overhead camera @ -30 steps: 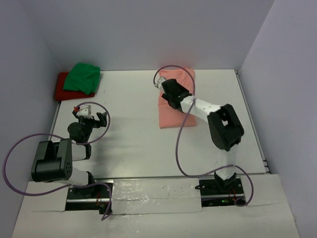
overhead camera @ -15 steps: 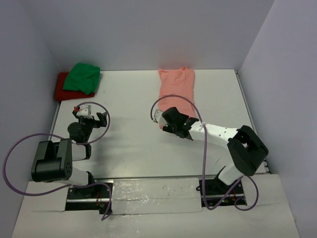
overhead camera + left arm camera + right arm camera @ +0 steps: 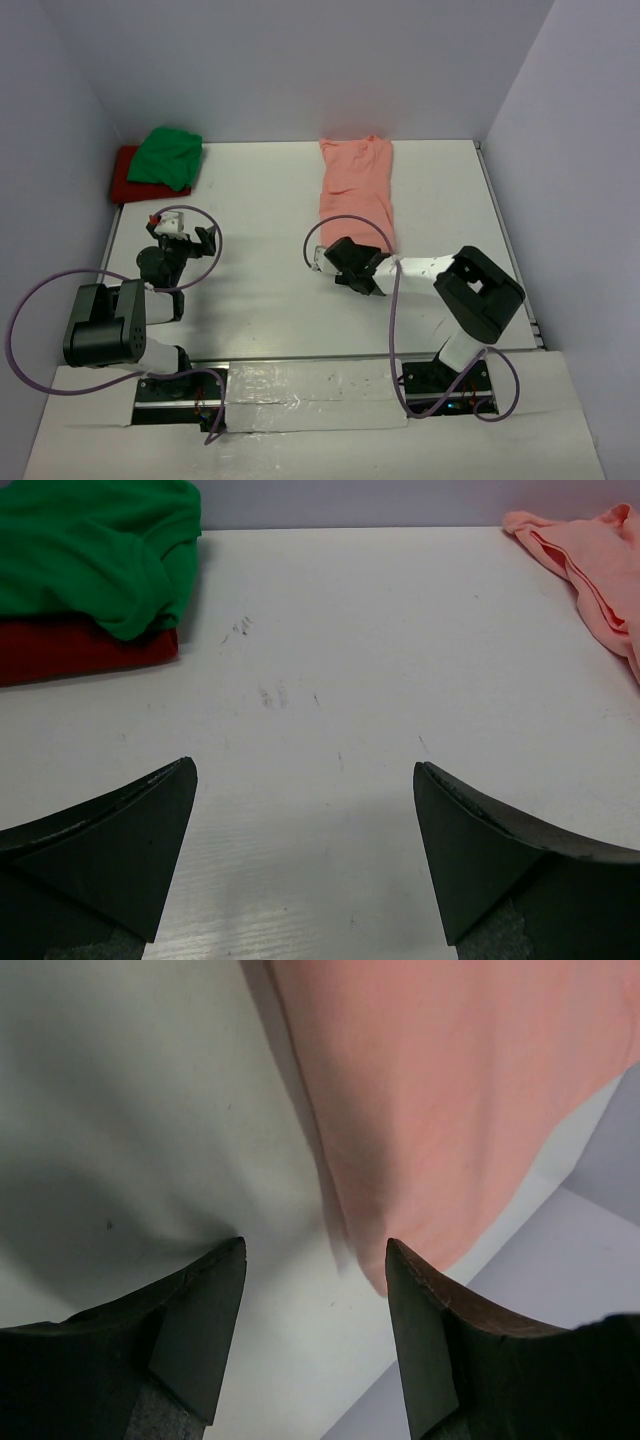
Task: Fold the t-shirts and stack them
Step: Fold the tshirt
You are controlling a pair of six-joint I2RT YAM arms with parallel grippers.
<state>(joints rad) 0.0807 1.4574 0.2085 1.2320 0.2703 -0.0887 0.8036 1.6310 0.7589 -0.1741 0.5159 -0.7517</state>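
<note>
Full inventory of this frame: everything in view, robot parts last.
pink shirt: 1, salmon-pink, flat on the table, far right of centre
green shirt: 1, bright green, far left corner, on top of the red shirt
red shirt: 1, red, far left corner, under the green shirt
table: 1, white, fills the workspace
walls: 3, pale lavender, left, back and right
cables: 2, purple, one looped at each arm
left arm: 1, black, near left
right arm: 1, black and white, near right
left claw: 1, black, open, over bare table
right claw: 1, black, open, at the pink shirt's near edge
</note>
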